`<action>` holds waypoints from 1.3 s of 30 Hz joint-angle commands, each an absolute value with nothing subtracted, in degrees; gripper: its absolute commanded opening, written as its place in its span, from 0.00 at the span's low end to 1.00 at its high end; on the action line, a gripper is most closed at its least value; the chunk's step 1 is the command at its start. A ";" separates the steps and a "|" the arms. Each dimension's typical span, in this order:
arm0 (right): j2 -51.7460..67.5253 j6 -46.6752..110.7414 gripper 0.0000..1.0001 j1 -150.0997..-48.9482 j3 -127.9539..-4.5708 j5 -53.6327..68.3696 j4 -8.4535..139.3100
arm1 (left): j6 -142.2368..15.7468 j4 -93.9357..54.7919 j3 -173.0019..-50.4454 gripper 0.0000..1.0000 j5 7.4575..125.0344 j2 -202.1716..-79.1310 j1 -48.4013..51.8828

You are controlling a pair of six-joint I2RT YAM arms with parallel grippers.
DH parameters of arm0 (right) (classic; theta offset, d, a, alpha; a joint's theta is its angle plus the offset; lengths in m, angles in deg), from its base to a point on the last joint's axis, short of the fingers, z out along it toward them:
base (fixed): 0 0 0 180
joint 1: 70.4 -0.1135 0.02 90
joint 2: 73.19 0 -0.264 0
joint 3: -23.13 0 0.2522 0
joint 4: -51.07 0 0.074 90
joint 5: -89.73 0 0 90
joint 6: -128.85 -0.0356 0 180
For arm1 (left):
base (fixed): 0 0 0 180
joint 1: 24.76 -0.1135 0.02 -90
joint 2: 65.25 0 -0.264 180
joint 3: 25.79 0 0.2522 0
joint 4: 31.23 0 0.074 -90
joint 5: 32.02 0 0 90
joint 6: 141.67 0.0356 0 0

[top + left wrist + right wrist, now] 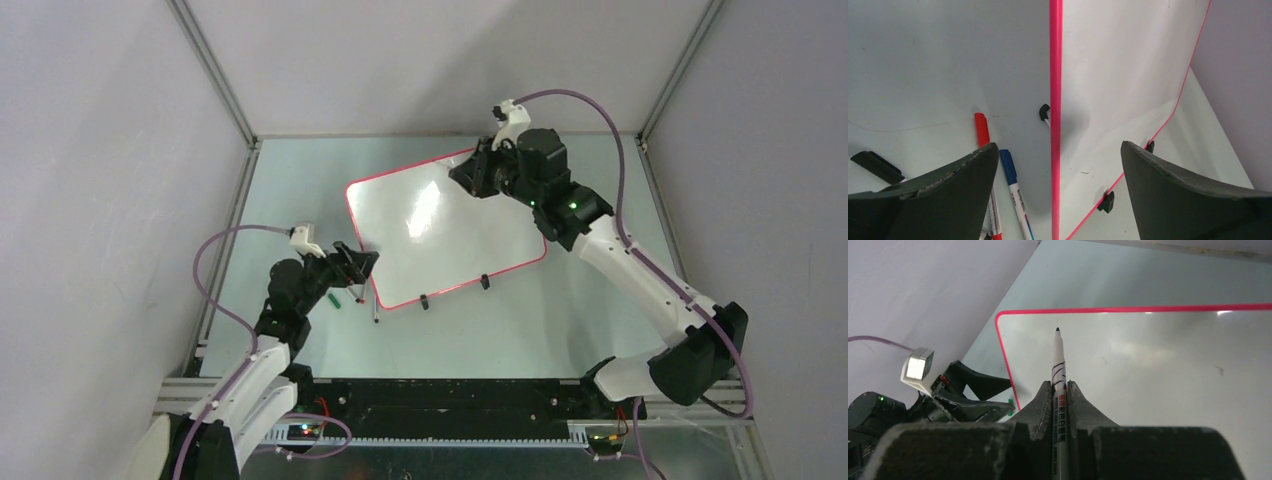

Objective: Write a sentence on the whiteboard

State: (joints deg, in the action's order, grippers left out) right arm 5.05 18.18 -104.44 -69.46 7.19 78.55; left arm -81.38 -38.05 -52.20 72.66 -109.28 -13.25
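Observation:
The whiteboard (445,232) stands propped up on the table, white with a pink rim, tilted a little. No sentence shows on it in any view. My right gripper (1059,384) is shut on a white whiteboard marker (1058,365). The marker's uncapped dark tip (1057,330) points over the middle of the board's far edge, where the gripper (463,177) hovers. My left gripper (1059,145) is open wide over the board's left edge (1054,75). The pink rim runs between its fingers (963,175) and touches neither. From above, this gripper (355,263) sits about midway along the board's left edge.
A red marker (981,129) and a blue marker (1012,182) lie on the table beside the board's left edge, with a black cap (877,166) further left. A green cap (333,299) lies near the left gripper. Two black clip feet (1106,201) sit on the board's near edge.

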 commanded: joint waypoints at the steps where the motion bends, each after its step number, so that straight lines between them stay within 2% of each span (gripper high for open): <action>1: 8.84 21.70 0.00 -108.56 -75.13 4.74 79.79 | -80.73 -42.26 -52.25 0.99 75.24 -109.37 -13.46; 8: 13.03 22.44 0.00 -110.94 -80.99 5.24 81.57 | -83.26 -44.93 -51.67 1.00 76.16 -110.38 -14.57; 16: 14.83 21.94 0.00 -111.41 -82.97 7.32 81.80 | -84.43 -39.73 -53.02 0.98 73.46 -109.00 -15.94; 19: 15.62 21.92 0.00 -112.14 -84.16 7.38 82.83 | -83.94 -41.23 -53.45 0.74 75.71 -109.57 -15.95; 20: 15.99 21.85 0.00 -112.74 -84.29 7.35 82.84 | -83.89 -42.67 -53.07 0.72 78.81 -110.43 -15.88; 26: 18.04 22.58 0.00 -116.12 -86.46 5.50 83.51 | -87.77 -53.21 -52.84 0.74 88.41 -118.84 -15.86; 29: 19.17 22.40 0.00 -116.94 -87.56 5.91 83.46 | -88.47 -55.43 -52.41 0.74 87.43 -120.95 -15.96; 34: 22.08 22.89 0.00 -118.43 -90.78 5.56 85.30 | -86.24 -54.58 -53.88 0.59 88.61 -122.20 -16.49; 38: 24.25 23.69 0.00 -119.83 -92.71 2.34 86.45 | -82.51 -51.93 -54.02 0.52 87.69 -120.41 -16.50; 39: 24.53 23.80 0.00 -120.03 -93.36 1.78 86.87 | -81.24 -50.14 -54.18 0.47 87.47 -119.98 -16.45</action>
